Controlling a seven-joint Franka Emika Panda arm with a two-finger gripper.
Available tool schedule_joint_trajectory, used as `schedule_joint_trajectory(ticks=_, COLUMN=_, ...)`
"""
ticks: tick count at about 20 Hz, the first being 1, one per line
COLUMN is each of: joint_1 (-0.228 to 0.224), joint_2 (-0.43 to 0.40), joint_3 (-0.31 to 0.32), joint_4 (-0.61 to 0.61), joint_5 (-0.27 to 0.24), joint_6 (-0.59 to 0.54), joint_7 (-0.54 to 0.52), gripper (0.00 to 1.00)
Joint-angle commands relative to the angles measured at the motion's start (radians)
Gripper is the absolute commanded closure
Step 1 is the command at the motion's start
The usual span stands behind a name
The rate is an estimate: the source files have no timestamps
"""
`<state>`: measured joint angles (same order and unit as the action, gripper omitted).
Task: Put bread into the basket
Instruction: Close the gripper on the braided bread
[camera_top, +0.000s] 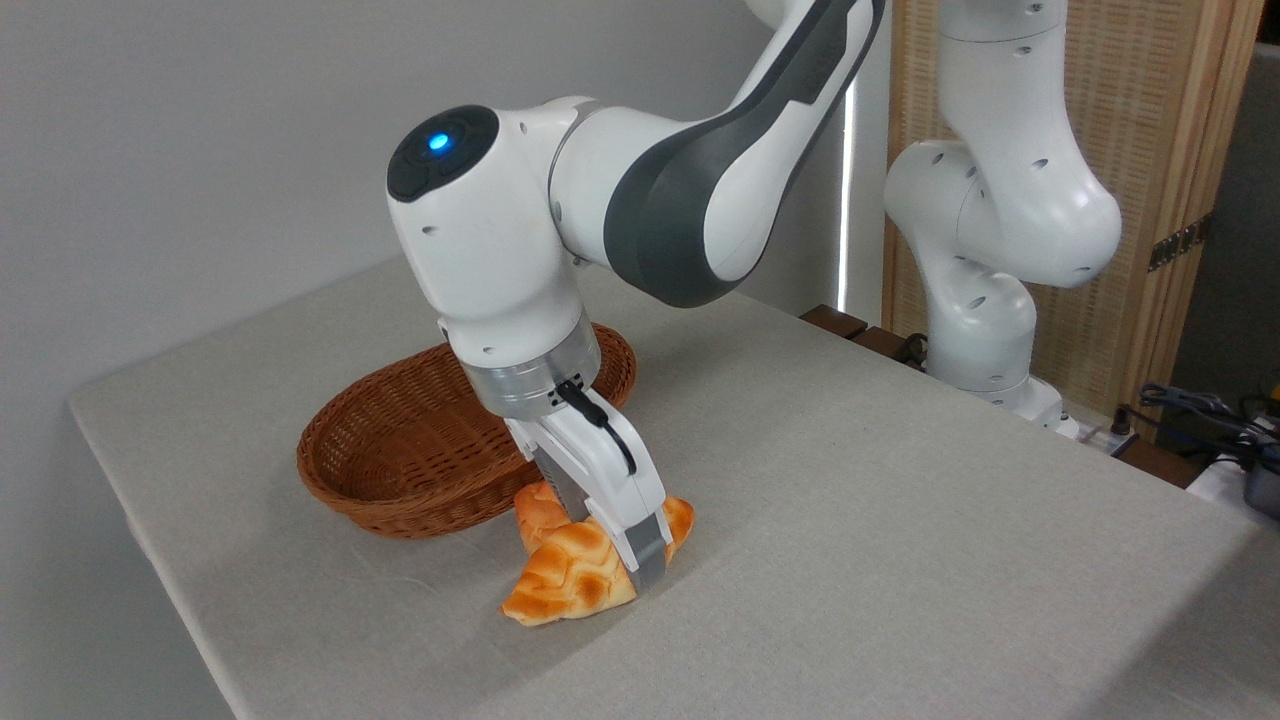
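Now the gripper (612, 548) is open over the bread (570, 580) (beside the basket (400, 450)).

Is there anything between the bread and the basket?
No. In the camera view the bread sits right by the basket, with only the end effector down over it.
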<state>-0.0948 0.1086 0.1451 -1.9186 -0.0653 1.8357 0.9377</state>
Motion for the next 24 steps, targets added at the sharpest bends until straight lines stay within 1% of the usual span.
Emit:
schedule_joint_trajectory(ticks=1, joint_1=-0.009, joint_2=0.026, joint_3=0.005, joint_4=0.003, joint_5=0.01, joint_6=0.016, joint_7=0.015, gripper=0.0)
schedule_joint_trajectory(ticks=5, joint_1=-0.011, joint_2=0.032, joint_3=0.002, joint_4=0.003, joint_5=0.01, joint_6=0.025, joint_7=0.016, gripper=0.01)
schedule_joint_trajectory(ticks=6, joint_1=-0.011, joint_2=0.034, joint_3=0.002, joint_4=0.003, joint_5=0.01, joint_6=0.027, joint_7=0.016, gripper=0.13)
schedule_joint_trajectory(ticks=7, joint_1=-0.011, joint_2=0.034, joint_3=0.002, joint_4=0.004, joint_5=0.009, joint_6=0.027, joint_7=0.016, gripper=0.22)
schedule_joint_trajectory(ticks=8, joint_1=-0.01, joint_2=0.034, joint_3=0.002, joint_4=0.006, joint_5=0.002, joint_6=0.027, joint_7=0.016, gripper=0.42)
schedule_joint_trajectory(ticks=10, joint_1=-0.009, joint_2=0.032, joint_3=0.002, joint_4=0.007, joint_5=-0.001, joint_6=0.027, joint_7=0.016, gripper=0.58)
schedule_joint_trajectory(ticks=12, joint_1=-0.008, joint_2=0.032, joint_3=0.002, joint_4=0.007, joint_5=-0.001, joint_6=0.027, joint_7=0.016, gripper=0.61)
schedule_joint_trajectory(ticks=22, joint_1=-0.006, joint_2=0.031, joint_3=0.002, joint_4=0.012, joint_5=-0.001, joint_6=0.025, joint_7=0.016, gripper=0.6)
schedule_joint_trajectory(ticks=24, joint_1=-0.006, joint_2=0.025, joint_3=0.004, joint_4=0.03, joint_5=-0.001, joint_6=0.022, joint_7=0.016, gripper=0.59)
